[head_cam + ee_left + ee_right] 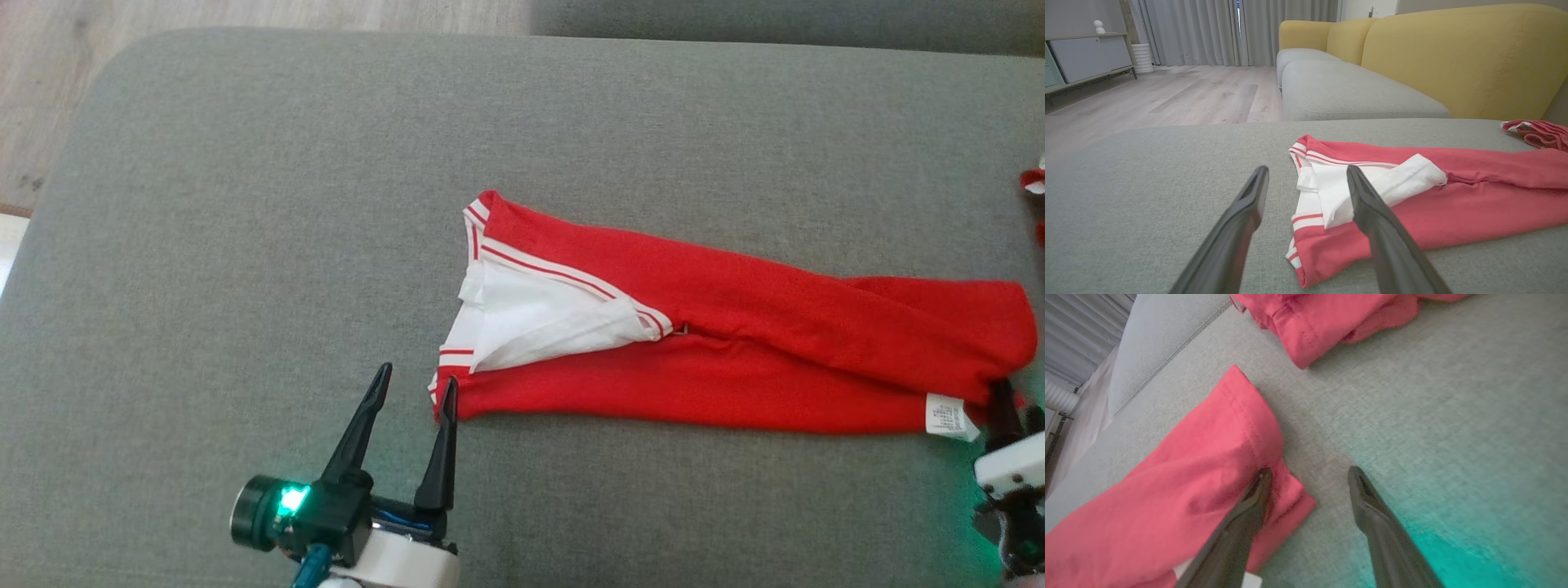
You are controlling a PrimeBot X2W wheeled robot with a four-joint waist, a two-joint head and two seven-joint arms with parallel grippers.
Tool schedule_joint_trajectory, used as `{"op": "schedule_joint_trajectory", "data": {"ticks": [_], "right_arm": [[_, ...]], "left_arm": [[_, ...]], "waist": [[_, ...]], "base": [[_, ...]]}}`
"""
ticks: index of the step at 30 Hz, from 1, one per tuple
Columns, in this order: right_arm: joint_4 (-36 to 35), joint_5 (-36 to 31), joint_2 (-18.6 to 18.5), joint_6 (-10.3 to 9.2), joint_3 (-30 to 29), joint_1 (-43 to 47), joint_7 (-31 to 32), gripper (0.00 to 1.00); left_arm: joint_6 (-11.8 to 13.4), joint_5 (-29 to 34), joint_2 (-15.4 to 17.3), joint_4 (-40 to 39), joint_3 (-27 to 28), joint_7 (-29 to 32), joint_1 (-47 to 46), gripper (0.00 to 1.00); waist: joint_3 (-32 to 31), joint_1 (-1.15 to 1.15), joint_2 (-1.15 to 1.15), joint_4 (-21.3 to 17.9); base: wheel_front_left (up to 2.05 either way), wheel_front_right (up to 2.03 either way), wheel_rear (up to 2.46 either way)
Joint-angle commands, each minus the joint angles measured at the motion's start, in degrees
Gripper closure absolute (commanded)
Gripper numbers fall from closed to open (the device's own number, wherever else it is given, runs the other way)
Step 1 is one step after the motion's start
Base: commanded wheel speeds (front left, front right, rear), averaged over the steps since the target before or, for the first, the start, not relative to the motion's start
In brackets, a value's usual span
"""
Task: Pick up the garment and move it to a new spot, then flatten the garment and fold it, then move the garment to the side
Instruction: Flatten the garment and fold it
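Garment lies long and flat on the grey cushion. Left gripper stands wide at the collar-end corner, and right gripper stands wide at the hem. Only the right one should pinch the near edge now.

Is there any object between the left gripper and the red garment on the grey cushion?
Nothing visible stands between them. The open left gripper is right at the collar end of the red garment, one fingertip at the fabric's corner, the other over the grey cushion.
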Motion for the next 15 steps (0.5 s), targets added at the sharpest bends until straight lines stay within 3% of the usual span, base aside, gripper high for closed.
{"op": "schedule_joint_trajectory", "data": {"ticks": [1, 6, 15], "right_arm": [[0.6, 0.6, 0.0, -0.04, 2.8, -1.0, 0.7, 1.00], [0.4, 1.5, 0.0, -0.04, 4.3, -0.8, -1.3, 1.00], [-10.2, -1.3, 0.0, -0.04, -2.4, -1.4, -2.1, 1.00]], "left_arm": [[-0.2, 0.6, -0.4, -1.4, 2.2, -0.5, -1.4, 0.00], [-0.5, 0.8, -0.9, -1.1, 2.6, -0.5, -1.1, 0.00], [-0.9, 1.2, -1.0, -0.9, 3.6, -0.5, 0.0, 0.00]], "waist": [[0.0, 0.00, 0.00, 0.3], [-0.6, 0.00, 0.00, 0.9], [-2.4, 0.00, 0.00, 0.1]], "base": [[0.00, 0.00, 0.00], [0.00, 0.00, 0.00], [0.00, 0.00, 0.00]]}}
